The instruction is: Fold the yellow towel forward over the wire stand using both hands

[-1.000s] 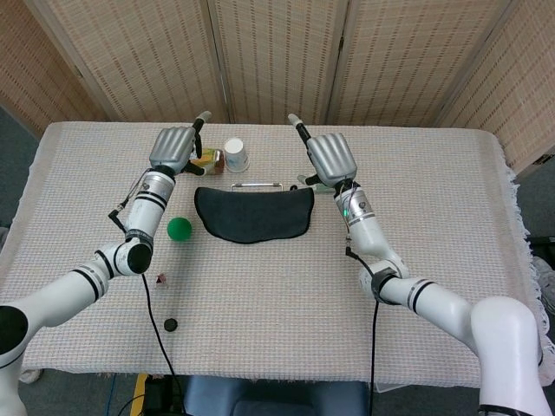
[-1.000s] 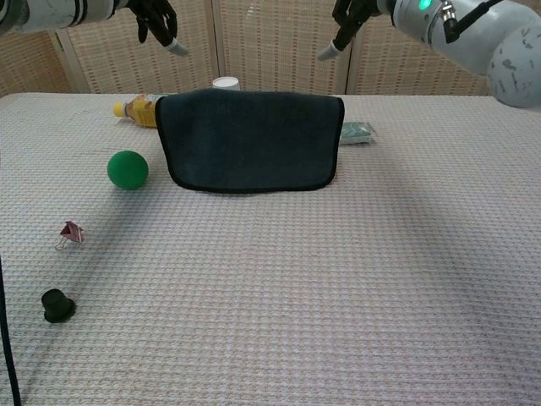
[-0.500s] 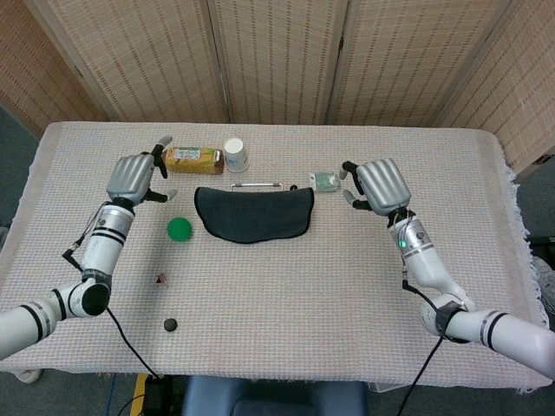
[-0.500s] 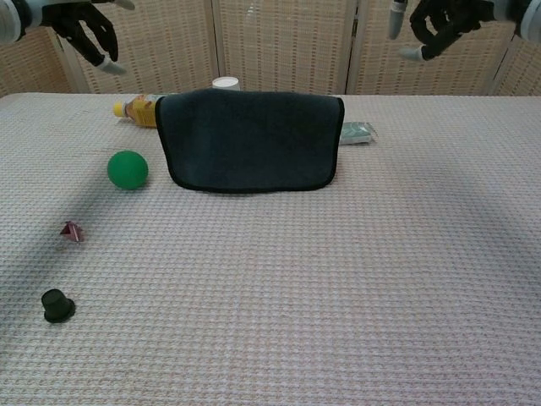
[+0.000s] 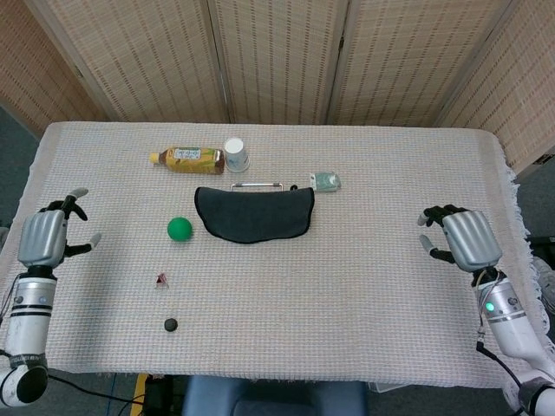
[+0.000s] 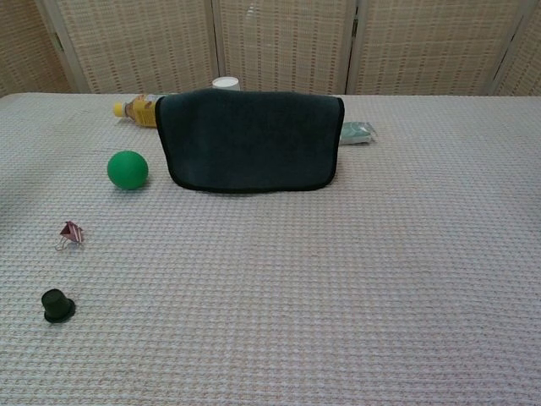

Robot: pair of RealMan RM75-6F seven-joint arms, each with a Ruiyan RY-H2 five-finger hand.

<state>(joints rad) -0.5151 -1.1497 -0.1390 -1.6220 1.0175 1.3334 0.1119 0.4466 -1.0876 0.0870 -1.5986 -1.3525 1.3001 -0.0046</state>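
Both hands empty, fingers loosely spread: left hand (image 5: 42, 238) over bench's left edge, right hand (image 5: 466, 240) near right edge, well apart from towel. Dark towel (image 6: 249, 139) (appears dark, not yellow) draped over wire stand (image 5: 257, 185) at bench (image 5: 347, 286) centre. Green ball (image 6: 128, 169) just left of towel; bottle (image 5: 188, 158) and paper cup (image 5: 236, 154) behind.

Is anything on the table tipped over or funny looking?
Yes. The bottle lies on its side at the back, next to the upside-down white cup. Also, the towel draped over the wire stand looks dark, not yellow. Nothing looks spilled or broken.
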